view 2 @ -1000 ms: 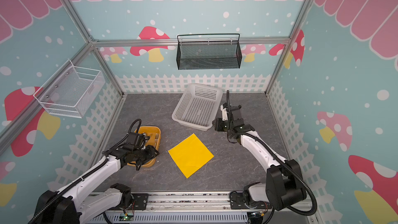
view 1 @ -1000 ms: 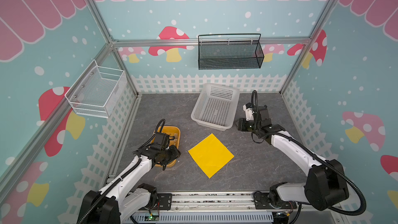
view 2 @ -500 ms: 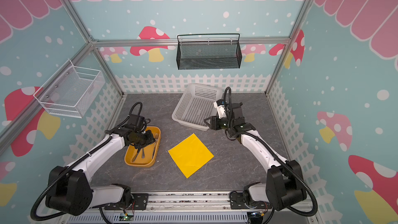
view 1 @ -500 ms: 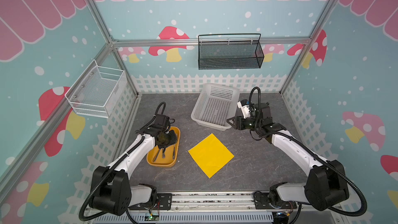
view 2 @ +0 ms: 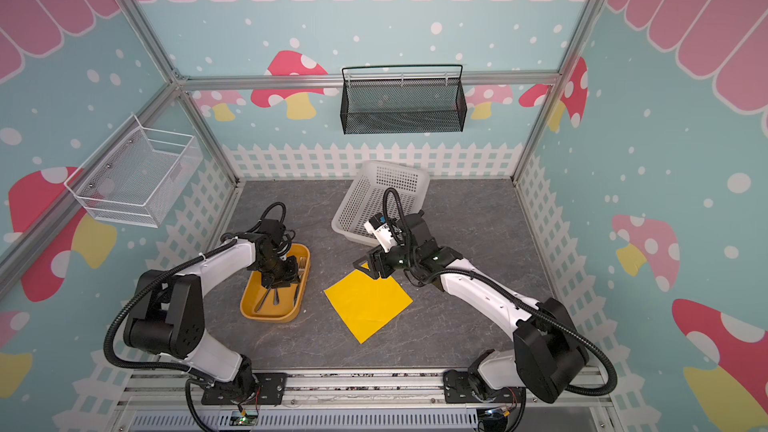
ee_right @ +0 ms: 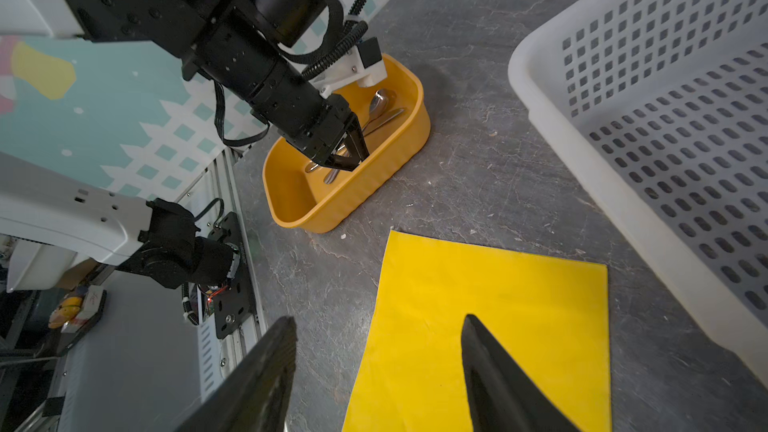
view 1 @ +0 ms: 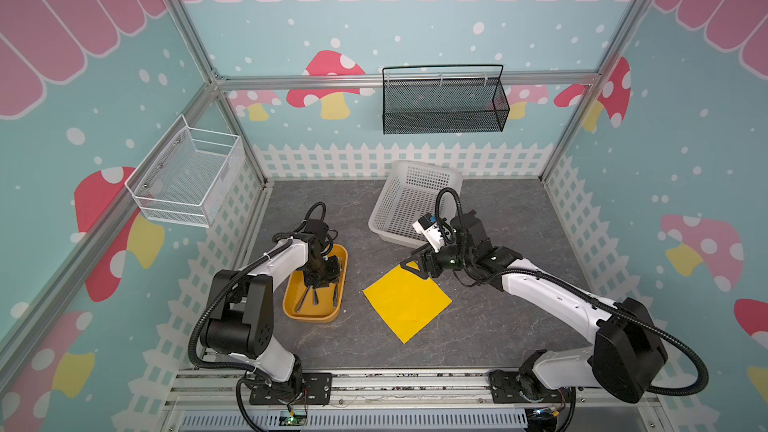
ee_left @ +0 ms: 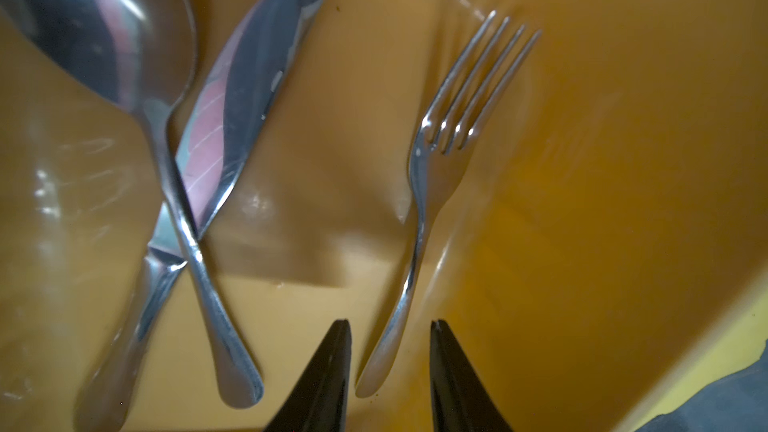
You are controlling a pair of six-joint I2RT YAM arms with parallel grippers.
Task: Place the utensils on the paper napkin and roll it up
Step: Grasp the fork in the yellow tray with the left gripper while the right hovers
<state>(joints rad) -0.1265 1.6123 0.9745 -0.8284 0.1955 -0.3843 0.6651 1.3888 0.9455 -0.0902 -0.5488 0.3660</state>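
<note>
Straddling the fork (ee_left: 434,176) in the tray (ee_left: 623,139), the left gripper (ee_left: 388,326) stands unclenched.

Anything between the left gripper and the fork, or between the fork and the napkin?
Nothing blocks the grasp: the left gripper has open jaws astride the fork handle; the crossed spoon and knife lie apart from it. Toward the napkin, only the tray wall must be cleared, and the right gripper hovers over its far corner.
</note>
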